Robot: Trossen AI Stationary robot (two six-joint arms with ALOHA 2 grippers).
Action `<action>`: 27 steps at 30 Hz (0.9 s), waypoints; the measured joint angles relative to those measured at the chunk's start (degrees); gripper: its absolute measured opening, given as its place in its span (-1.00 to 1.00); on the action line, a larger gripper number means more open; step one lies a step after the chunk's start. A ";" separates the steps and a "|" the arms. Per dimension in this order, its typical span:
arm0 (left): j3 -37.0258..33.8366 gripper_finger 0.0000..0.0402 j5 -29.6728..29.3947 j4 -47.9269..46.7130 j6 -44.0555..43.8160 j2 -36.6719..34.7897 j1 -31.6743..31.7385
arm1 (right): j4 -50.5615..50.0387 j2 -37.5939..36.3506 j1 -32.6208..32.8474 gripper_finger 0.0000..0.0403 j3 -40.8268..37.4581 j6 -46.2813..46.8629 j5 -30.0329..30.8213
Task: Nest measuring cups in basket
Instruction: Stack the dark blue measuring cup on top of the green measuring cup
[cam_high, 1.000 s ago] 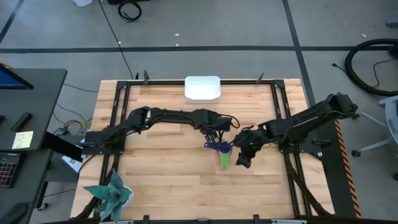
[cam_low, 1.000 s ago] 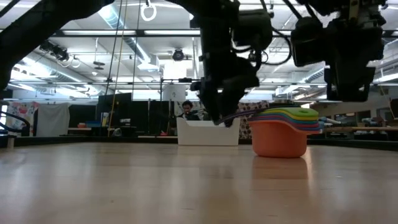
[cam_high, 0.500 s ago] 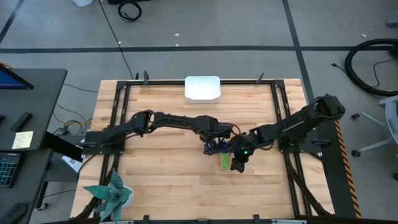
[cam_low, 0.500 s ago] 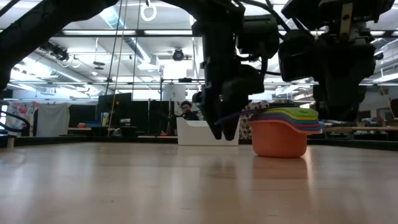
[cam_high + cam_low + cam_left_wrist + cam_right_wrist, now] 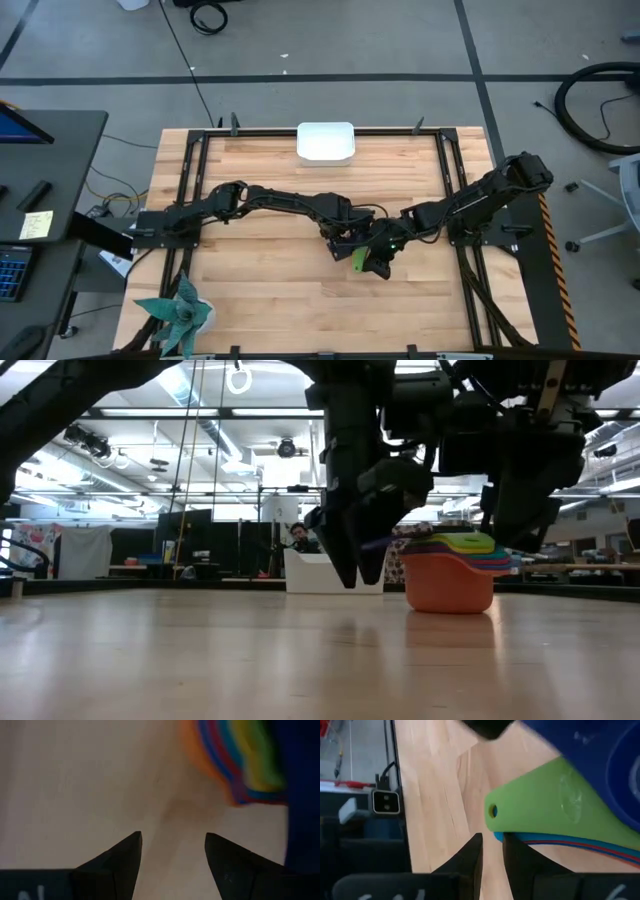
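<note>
The measuring cups stand nested in one stack [image 5: 450, 575] on the table's middle, the orange one lowest. The green handle [image 5: 358, 260] points toward the near edge, and the dark blue cup [image 5: 610, 750] is on top. My left gripper [image 5: 172, 845] points down just left of the stack, open, with bare wood between its fingers. My right gripper [image 5: 492, 847] slants down at the handles' free end [image 5: 495, 820], with a narrow gap between its fingers. The white basket [image 5: 325, 141] rests at the far edge, apart from both grippers. My left gripper has a blurred dark blue shape [image 5: 300, 820] close beside one finger; whether they touch, I cannot tell. My right gripper has its fingertips [image 5: 476, 842] right at the free end of the light blue handle [image 5: 498, 836] under the green one. I cannot tell whether they touch.
A potted plant [image 5: 180, 310] stands at the near left corner. Dark frame rails [image 5: 190, 190] run along the table's sides. Bare wood lies between the stack and the basket. A person [image 5: 300, 537] shows in the room behind.
My left gripper has sunk and gone toward the near edge, coming close beside the stack and turning at the wrist. My right gripper has come down and toward the table's left, up to the green handle's end. The stack has stayed in place.
</note>
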 joint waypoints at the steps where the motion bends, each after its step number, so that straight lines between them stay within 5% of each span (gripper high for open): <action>1: 0.02 0.11 1.03 0.25 0.13 0.00 -0.06 | 0.20 0.00 0.05 -0.61 0.00 -0.66 0.04; 15: 0.00 0.11 15.08 5.13 7.10 0.00 -0.22 | 3.71 0.00 0.26 -0.61 0.00 -7.77 1.31; 27: 0.00 0.11 15.39 2.77 11.33 -0.02 -0.50 | -6.67 -3.08 0.22 -0.66 0.02 -3.78 -2.95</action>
